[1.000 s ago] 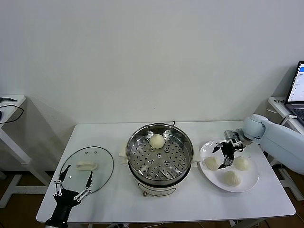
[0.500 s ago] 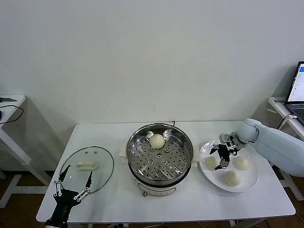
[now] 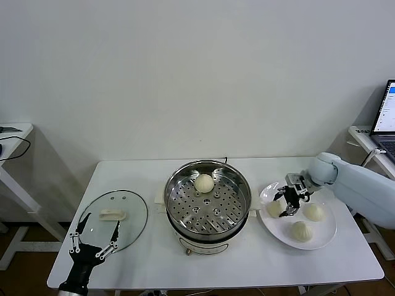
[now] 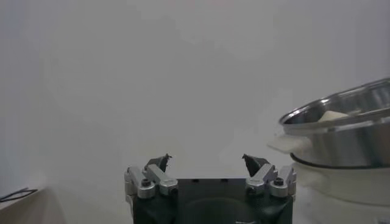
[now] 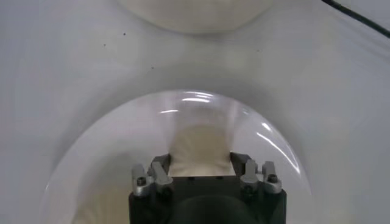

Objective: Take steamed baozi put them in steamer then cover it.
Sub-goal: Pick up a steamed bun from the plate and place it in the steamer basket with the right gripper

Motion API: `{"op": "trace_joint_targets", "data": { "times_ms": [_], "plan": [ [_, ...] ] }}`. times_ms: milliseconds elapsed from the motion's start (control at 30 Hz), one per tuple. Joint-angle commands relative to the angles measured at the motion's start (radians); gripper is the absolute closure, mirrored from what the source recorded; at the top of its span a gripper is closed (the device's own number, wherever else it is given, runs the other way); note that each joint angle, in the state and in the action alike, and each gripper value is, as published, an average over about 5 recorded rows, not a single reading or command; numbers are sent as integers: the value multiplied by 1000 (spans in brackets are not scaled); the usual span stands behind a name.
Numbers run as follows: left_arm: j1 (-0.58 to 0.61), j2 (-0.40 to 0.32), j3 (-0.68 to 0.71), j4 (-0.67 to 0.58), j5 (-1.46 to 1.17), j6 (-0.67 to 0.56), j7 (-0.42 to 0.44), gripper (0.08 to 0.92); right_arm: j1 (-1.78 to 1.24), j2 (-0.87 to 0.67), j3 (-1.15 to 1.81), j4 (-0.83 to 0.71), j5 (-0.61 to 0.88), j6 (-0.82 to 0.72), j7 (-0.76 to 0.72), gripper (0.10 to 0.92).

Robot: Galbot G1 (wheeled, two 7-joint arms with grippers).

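Observation:
My right gripper point(image 3: 282, 205) is down on the white plate point(image 3: 322, 239), shut on the leftmost steamed baozi point(image 3: 274, 209). In the right wrist view that baozi point(image 5: 200, 145) is pinched between the fingers of the right gripper point(image 5: 201, 162), still resting on the plate point(image 5: 116, 143). Two more baozi point(image 3: 314, 212) point(image 3: 300, 230) lie on the plate. One baozi point(image 3: 204, 182) sits at the back of the steamer point(image 3: 168, 192). The glass cover point(image 3: 133, 206) lies flat at the table's left. My left gripper point(image 3: 94, 238) waits open by the cover's front edge, with nothing held point(image 4: 207, 159).
The steamer's metal rim point(image 4: 341, 131) shows to one side in the left wrist view. A laptop point(image 3: 386, 117) stands on a side table at the far right. Another side table point(image 3: 12, 132) with a cable is at the far left.
My right gripper has shifted left over the plate and closed on the leftmost baozi there. The left arm has stayed still.

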Motion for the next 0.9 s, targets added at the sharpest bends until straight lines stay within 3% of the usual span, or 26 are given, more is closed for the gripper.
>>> {"op": "trace_joint_targets", "data": {
  "times_ms": [33,267,567,900],
  "plan": [
    [-1,4,0,-3,0,1,0,177,232,15,-4,31,9,33,-182,355],
    [-2,7,4,-5,0,2,-1,177,531,136,-191,134,147,-8,-252,355],
    [-12,9,-1,1,1,3,-2,177,650,354,-396,289,407,-171,-148,347],
    [-26,4,-2,19,1,0,-5,177,606,499,-495,345,442,-280,18,338]
  ]
}}
